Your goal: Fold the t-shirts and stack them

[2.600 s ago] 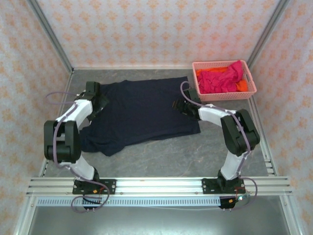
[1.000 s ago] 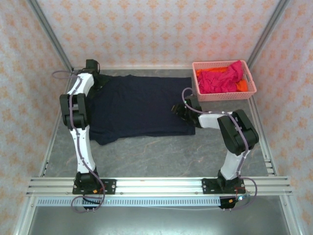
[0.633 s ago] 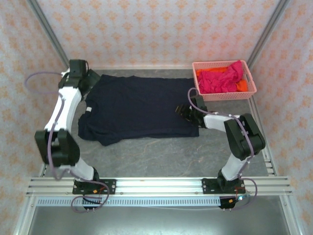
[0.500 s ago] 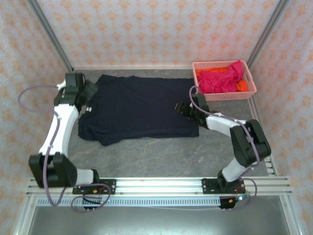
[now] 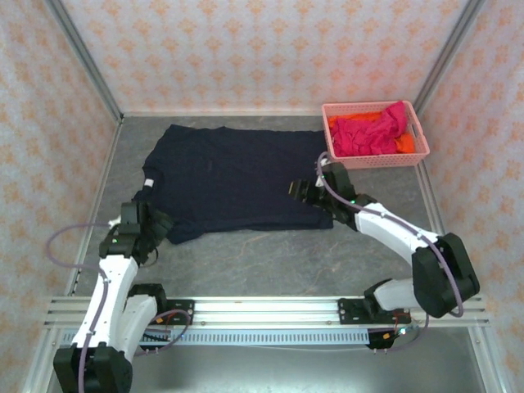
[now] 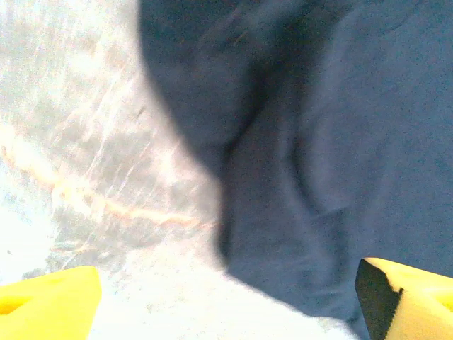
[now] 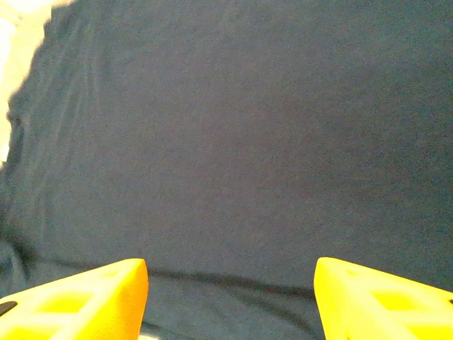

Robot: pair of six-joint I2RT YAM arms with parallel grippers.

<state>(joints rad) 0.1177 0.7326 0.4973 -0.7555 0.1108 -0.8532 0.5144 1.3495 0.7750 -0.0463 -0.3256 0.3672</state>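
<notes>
You had your left gripper [image 5: 155,223] and right gripper [image 5: 300,190] spread empty at the limp, dark navy t-shirt [image 5: 233,180], probably best pinched at its near corners.

The left arm [image 5: 105,282] sits folded low beside its base, left gripper [image 5: 154,224] aimed mostly down, jaws spread wide; the right arm [image 5: 391,232] reaches far out and leftward, right gripper [image 5: 300,190] low, yellow fingers [image 7: 78,301] parted

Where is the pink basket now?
In the top external view, the pink basket sits at the table's far right corner, just right of the navy t-shirt.
</notes>
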